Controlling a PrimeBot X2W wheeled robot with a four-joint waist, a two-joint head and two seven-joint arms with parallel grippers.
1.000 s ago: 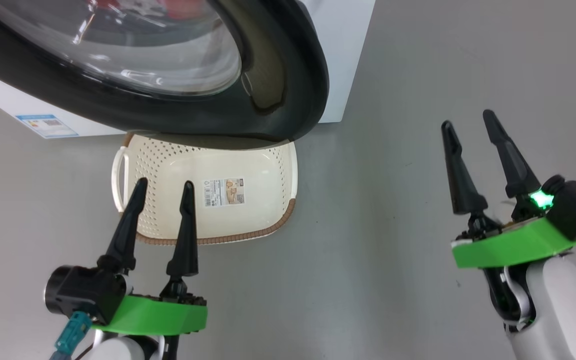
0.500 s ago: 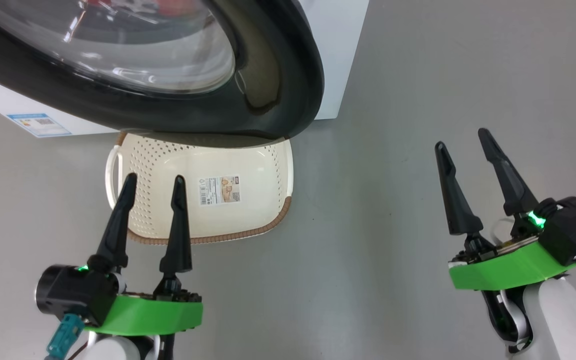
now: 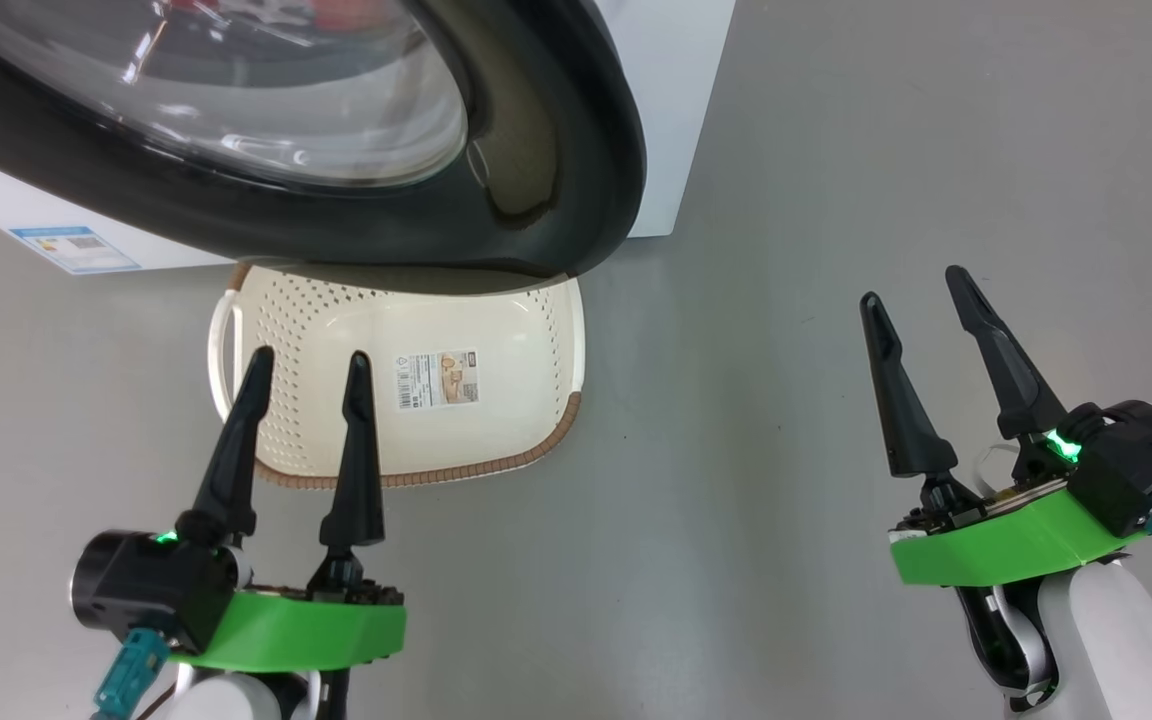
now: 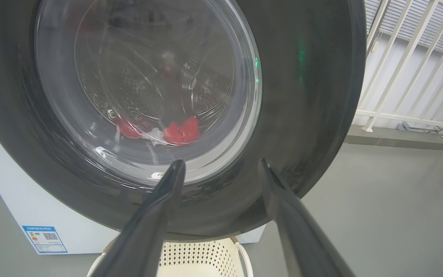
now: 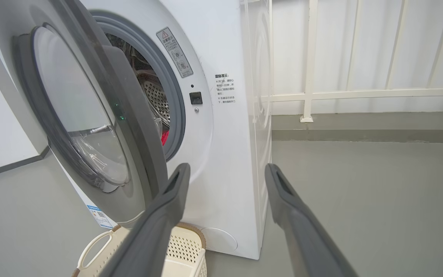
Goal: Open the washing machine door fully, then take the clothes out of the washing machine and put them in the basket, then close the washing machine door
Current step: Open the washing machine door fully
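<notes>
- While the washing machine door (image 3: 556, 190) stands partly open, swung out from the washing machine (image 5: 225, 154), its glossy black rim overhangs the far end of the basket (image 3: 481, 470) in the head view.
- Left gripper (image 3: 310, 353): its 2 fingers are spread apart with nothing between them. It hovers by the basket's near rim, with its fingertips overlapping the basket's near left corner in the head view, below the door's rim and apart from it.
- In the left wrist view the door's glass bowl lies straight ahead of those fingers. The clothes (image 4: 179, 132) show red through the glass, low in the drum (image 4: 137, 96), just above the fingertips in that view.
- Right gripper (image 3: 913, 284): also spread wide and holding nothing, it hangs over the grey floor (image 3: 786, 200), well to the right of the basket and the door.
- In the right wrist view the door's free edge lies up and left of its fingers. The gap behind the door shows the grey rubber ring (image 5: 181, 111) and a sliver of red cloth inside. The basket sits on the floor under the door, close to the machine's front.
</notes>
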